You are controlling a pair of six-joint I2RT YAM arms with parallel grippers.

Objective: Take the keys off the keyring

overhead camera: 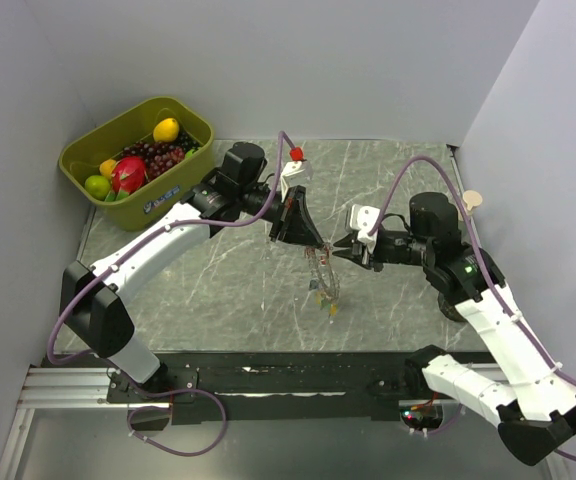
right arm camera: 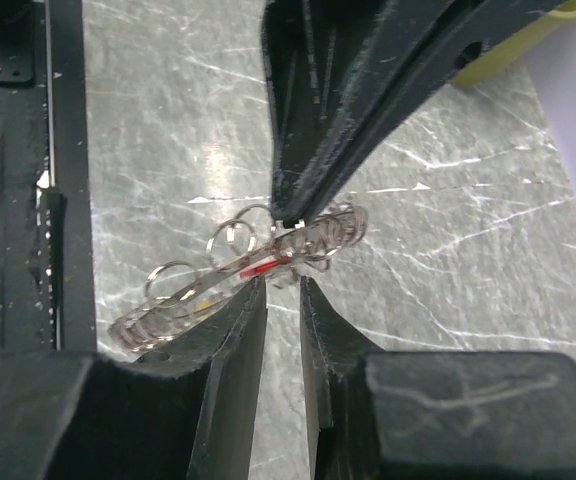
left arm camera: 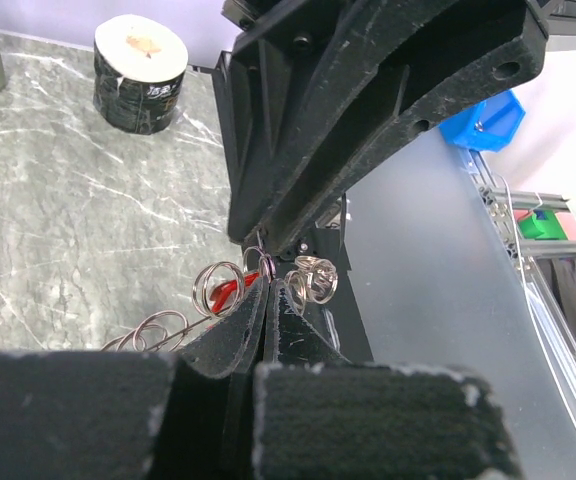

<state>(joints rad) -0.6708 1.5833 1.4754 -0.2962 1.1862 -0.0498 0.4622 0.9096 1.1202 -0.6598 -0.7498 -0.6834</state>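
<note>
The keyring [overhead camera: 323, 280] is a bunch of silvery wire loops hanging above the table. My left gripper [overhead camera: 306, 238] is shut on its top end, and in the left wrist view the fingertips [left arm camera: 253, 300] pinch the wire with loops [left arm camera: 218, 287] on either side. A red key [right arm camera: 264, 267] shows among the loops of the keyring [right arm camera: 238, 270], and a yellow key [overhead camera: 333, 311] hangs at the bottom. My right gripper [right arm camera: 283, 287] faces the left gripper [right arm camera: 348, 120] with its tips just short of the loops. Its jaws stand slightly apart with wire loops and table showing between them.
A green bin [overhead camera: 183, 118] of colourful fruit sits at the back left. A roll of tape [left arm camera: 140, 60] stands on the marble table [overhead camera: 218, 290]. The right gripper [left arm camera: 368, 130] fills the space just past the left fingers. A black rail [overhead camera: 288, 375] runs along the near edge.
</note>
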